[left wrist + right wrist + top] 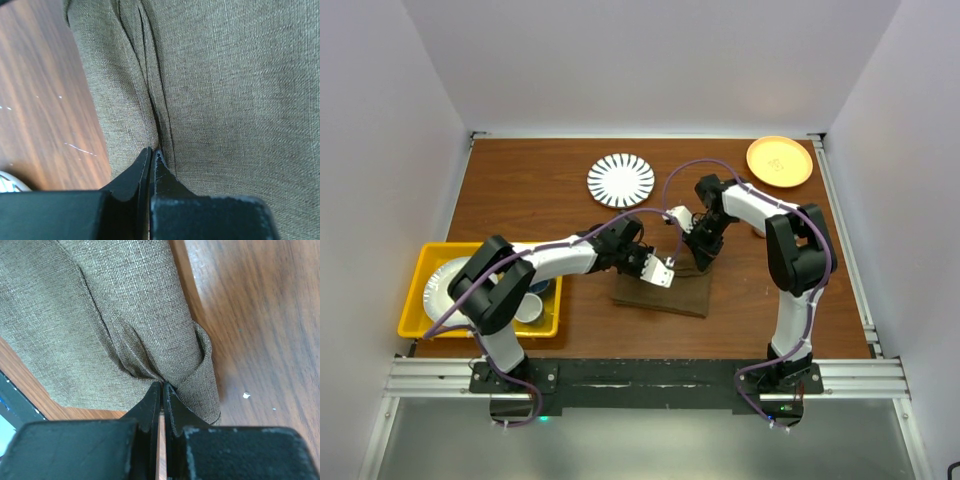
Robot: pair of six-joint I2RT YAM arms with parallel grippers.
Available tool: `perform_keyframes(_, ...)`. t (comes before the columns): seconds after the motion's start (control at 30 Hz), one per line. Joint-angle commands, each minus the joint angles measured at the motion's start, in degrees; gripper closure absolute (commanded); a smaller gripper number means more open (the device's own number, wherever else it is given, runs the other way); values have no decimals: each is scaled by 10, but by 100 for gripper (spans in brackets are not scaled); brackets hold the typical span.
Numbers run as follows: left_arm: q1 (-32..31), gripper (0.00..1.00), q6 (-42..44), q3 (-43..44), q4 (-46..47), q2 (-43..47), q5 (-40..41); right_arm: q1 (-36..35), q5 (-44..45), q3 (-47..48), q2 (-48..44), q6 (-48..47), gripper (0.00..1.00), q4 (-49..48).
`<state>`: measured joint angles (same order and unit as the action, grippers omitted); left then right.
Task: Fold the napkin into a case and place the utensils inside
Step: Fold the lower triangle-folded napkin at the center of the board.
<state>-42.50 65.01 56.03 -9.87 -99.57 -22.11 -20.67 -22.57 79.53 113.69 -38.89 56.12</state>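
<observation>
The napkin (pixel 665 297) lies as a folded olive-brown rectangle on the wooden table in front of both arms. My left gripper (pixel 650 270) is at its far left edge and my right gripper (pixel 700 262) at its far right edge. In the left wrist view the left gripper (pixel 154 151) is shut, pinching a raised crease of the napkin (pixel 225 90). The right gripper (pixel 162 385), seen from its wrist, is shut on a bunched corner of the napkin (pixel 75 330), which puckers around the tips. No utensils are in view.
A black-and-white striped plate (pixel 621 180) sits at the back centre and an orange plate (pixel 779 160) at the back right corner. A yellow bin (pixel 416 305) holding white dishes stands at the left front. Bare wood (pixel 250 315) lies right of the napkin.
</observation>
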Motion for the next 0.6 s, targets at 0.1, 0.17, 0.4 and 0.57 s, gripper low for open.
perform_keyframes(0.1,-1,100,-71,4,3,-12,16,13,-51,27,-39,-36,99,28)
perform_keyframes(0.17,0,100,-78,-2,13,-5,16,19,-65,46,-44,-45,100,51)
perform_keyframes(0.4,8,100,-89,24,-13,16,10,24,-82,49,-61,-82,100,88)
perform_keyframes(0.57,8,100,-81,36,-50,24,0,24,-71,11,-66,-89,100,67)
